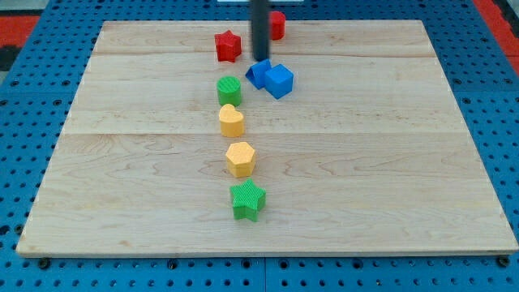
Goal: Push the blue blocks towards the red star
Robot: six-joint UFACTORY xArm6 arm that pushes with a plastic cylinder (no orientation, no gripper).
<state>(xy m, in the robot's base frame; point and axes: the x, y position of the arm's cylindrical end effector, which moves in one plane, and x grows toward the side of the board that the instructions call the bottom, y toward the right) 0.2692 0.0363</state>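
Note:
The red star (229, 45) lies near the view's top, left of centre. Two blue blocks touch each other just below and to its right: a blue block of unclear shape (258, 74) and a blue cube (279, 80). My tip (260, 58) stands at the top edge of the left blue block, right of the red star. The dark rod rises out of the view's top.
A second red block (276, 24) sits behind the rod at the view's top. Below the star runs a column: a green block (229, 89), a yellow heart (231, 120), a yellow hexagon (240, 158), a green star (247, 200). The wooden board (389, 162) lies on a blue pegboard.

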